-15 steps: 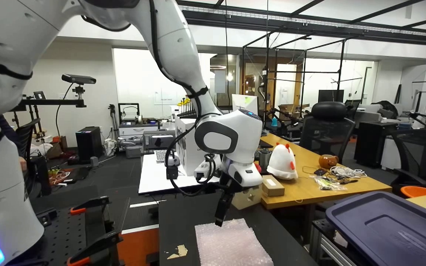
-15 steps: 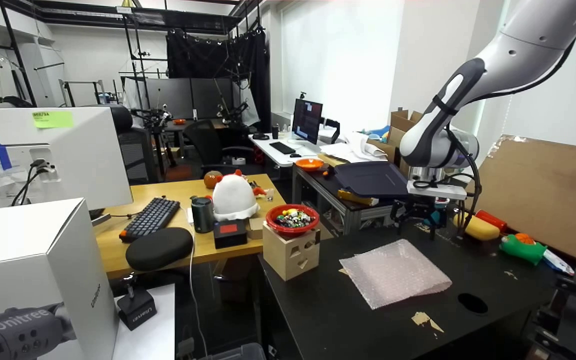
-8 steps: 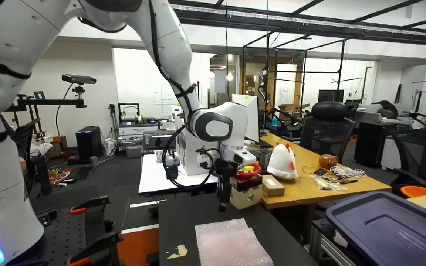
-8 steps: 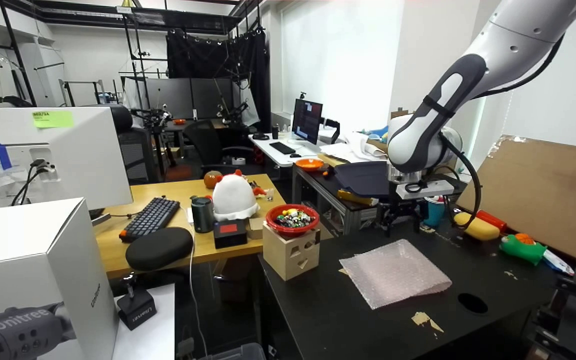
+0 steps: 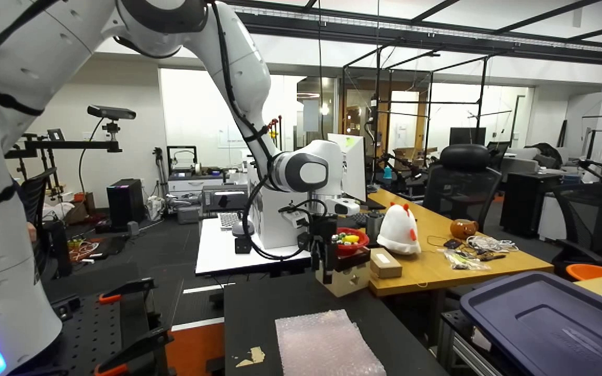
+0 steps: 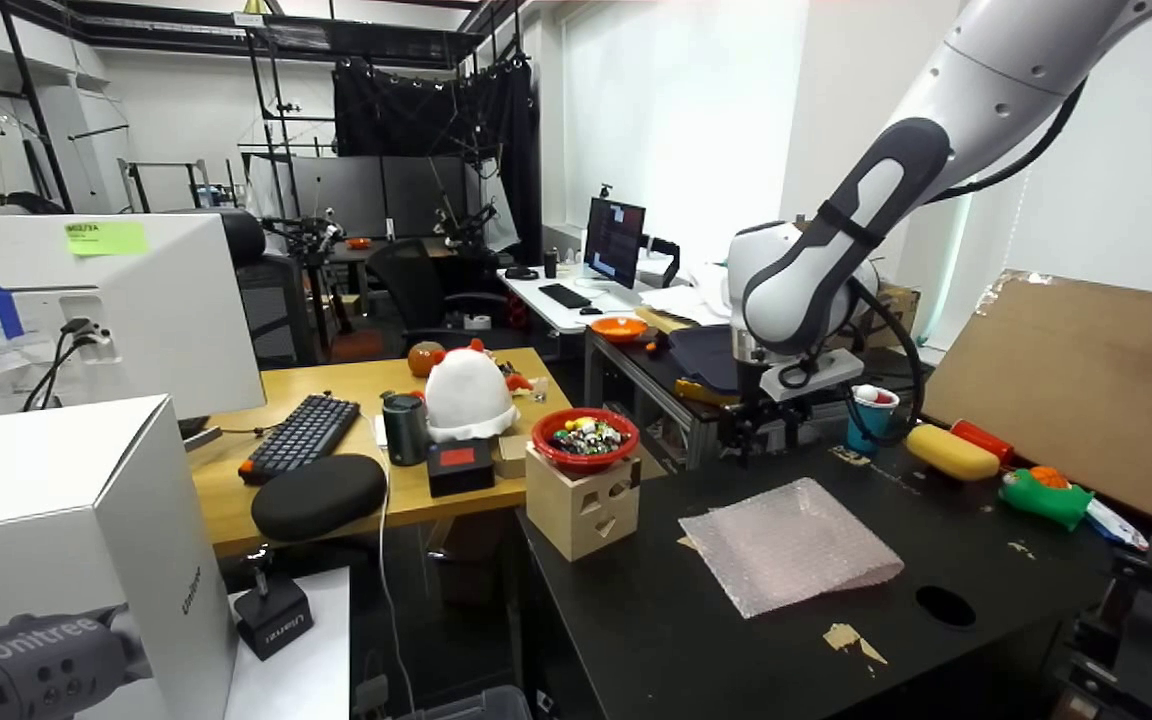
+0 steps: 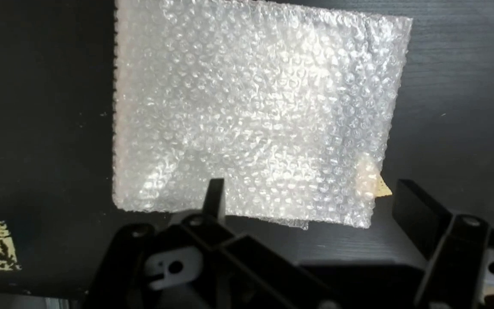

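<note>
Gripper (image 7: 309,184) (spread wide, empty) has shifted toward the wooden shape sorter (image 6: 566,515); positioning near the bubble wrap (image 7: 238,107) seems underway, calling for alignment next.

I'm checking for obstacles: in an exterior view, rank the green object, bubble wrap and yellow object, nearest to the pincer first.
1. Bubble wrap: below the pincer in that picture.
2. Yellow object: to its right.
3. Green object: farther right, and lower.

In an exterior view, the gripper (image 6: 768,447) has been shifted to the left, so the blue cup (image 6: 873,415) is less covered; in an exterior view, the red bowl (image 5: 359,245), earlier almost hidden, is now largely seen.
</note>
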Controlling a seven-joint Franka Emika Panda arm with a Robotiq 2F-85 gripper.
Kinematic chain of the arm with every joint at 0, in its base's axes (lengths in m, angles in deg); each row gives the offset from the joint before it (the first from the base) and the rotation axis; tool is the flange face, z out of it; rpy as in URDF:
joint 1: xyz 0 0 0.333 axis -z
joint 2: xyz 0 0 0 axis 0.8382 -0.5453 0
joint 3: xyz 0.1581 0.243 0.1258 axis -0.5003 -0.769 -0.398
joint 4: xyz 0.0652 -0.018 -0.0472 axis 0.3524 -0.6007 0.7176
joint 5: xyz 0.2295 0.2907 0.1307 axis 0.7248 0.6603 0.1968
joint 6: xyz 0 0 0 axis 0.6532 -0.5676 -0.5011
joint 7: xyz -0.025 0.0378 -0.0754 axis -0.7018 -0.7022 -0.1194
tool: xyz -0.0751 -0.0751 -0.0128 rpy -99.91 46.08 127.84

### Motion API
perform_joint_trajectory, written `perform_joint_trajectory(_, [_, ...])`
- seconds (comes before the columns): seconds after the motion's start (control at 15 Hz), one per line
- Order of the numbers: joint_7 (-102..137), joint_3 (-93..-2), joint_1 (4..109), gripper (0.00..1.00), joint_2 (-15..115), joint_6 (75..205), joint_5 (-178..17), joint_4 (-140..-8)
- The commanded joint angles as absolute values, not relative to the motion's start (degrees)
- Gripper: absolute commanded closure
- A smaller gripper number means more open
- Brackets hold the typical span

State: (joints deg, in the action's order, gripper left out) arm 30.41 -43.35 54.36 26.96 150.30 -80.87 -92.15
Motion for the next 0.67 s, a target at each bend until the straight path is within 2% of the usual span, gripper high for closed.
perform_joint_trajectory(0.0, [30.57, -43.42, 55.83, 0.0, 21.27, 151.4, -79.11, -86.62])
perform_joint_trajectory(0.6, [32.32, -41.05, 59.42, 0.0, 14.32, 152.04, -74.76, -83.39])
